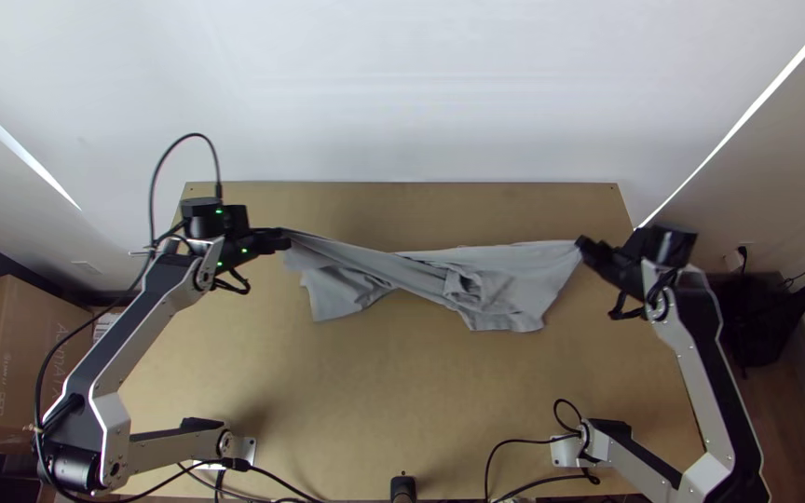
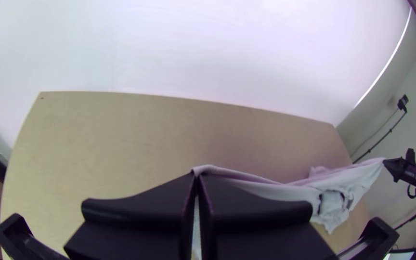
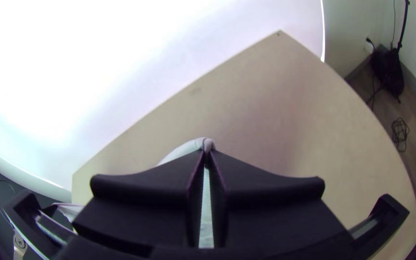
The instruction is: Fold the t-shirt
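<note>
Grey t-shirt strung between both end effectors, over far half of wooden counter.
Left end effector closed, fingers pinching shirt's left end; right end effector closed too, pinching its far right corner. Cloth twisted and bunched along middle, looser flaps toward near side at left and right; which shirt parts are gripped, can't tell.
</note>
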### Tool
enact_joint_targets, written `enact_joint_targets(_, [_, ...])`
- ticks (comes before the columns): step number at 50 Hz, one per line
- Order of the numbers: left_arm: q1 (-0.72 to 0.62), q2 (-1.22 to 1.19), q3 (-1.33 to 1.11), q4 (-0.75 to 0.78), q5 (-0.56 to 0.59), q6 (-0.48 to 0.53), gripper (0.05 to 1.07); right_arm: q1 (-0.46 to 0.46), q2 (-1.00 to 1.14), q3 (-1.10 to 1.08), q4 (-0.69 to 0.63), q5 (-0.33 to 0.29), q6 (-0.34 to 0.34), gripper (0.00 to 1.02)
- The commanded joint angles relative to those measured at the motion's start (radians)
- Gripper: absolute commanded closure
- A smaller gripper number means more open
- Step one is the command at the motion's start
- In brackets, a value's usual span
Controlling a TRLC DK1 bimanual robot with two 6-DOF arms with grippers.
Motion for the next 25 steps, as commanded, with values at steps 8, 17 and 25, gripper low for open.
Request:
enact_joint_targets(8, [0.121, -0.148, 0.068, -0.023, -0.014, 0.040, 1.05, -0.055, 0.078, 0.238, -0.031, 0.018, -0.067, 1.00])
enact_joint_targets(17, [0.190, -0.197, 0.088, -0.070, 0.001, 0.059, 1.05, -0.075, 0.142, 0.349, -0.076, 0.018, -0.070, 1.00])
enact_joint_targets(25, [0.188, -0.266, 0.037, -0.202, 0.047, 0.083, 1.05, -0.074, 0.141, 0.330, -0.094, 0.018, -0.073, 1.00])
